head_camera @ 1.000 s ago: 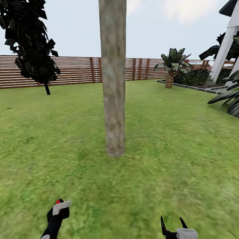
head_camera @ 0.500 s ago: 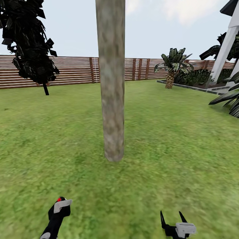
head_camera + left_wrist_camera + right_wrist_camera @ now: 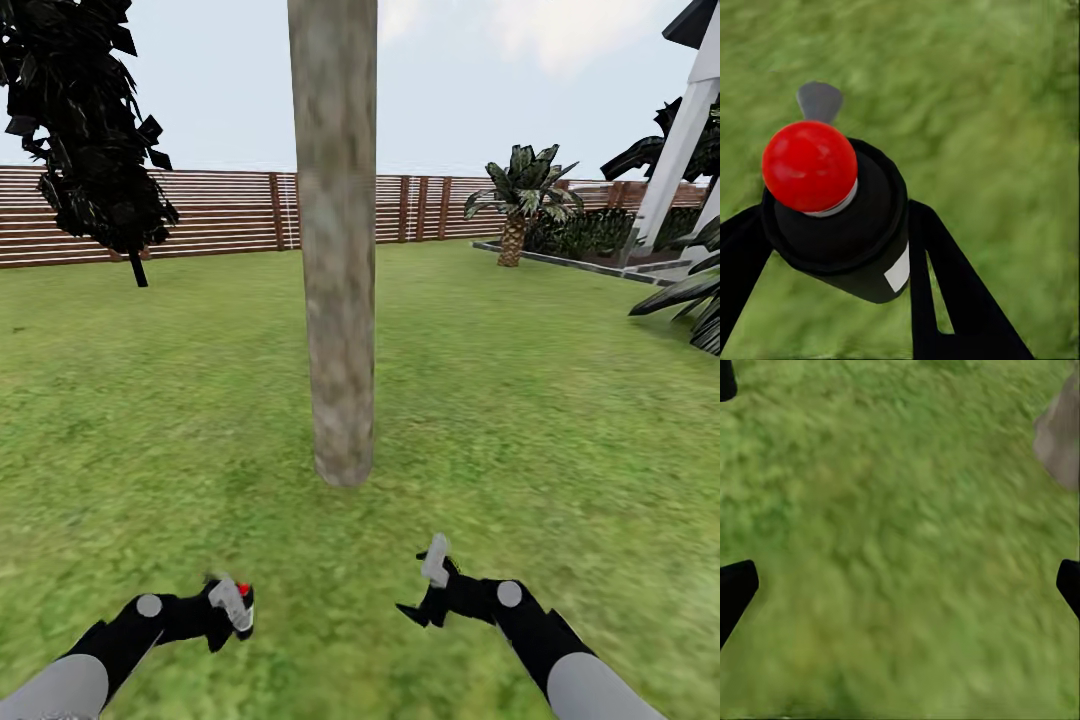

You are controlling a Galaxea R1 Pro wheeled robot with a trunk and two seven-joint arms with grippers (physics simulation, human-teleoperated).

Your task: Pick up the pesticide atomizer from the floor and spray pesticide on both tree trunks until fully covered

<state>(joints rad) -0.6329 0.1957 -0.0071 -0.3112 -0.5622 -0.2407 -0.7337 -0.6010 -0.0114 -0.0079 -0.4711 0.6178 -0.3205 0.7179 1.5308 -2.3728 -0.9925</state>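
A mottled tan-grey tree trunk (image 3: 336,250) rises from the lawn straight ahead, its base (image 3: 1061,435) also edging into the right wrist view. My left gripper (image 3: 228,612) is low at the left and shut on the pesticide atomizer (image 3: 236,600). In the left wrist view the atomizer (image 3: 840,225) is a black cylinder with a red round knob and a grey tab beyond it. A black finger (image 3: 945,292) presses each side of it. My right gripper (image 3: 418,598) is low at the right, short of the trunk, and open. Its fingertips (image 3: 735,585) stand wide apart over bare grass.
A brown slat fence (image 3: 220,210) closes the far side of the lawn. A dark narrow tree (image 3: 85,130) stands at the back left, a short palm (image 3: 517,200) at the back right. A white slanted structure (image 3: 680,140) and dark bushes line the right edge.
Both arms have swung forward and inward into fuller view, with the atomizer still held. The view closed in on the trunk a second ago and has held still since.
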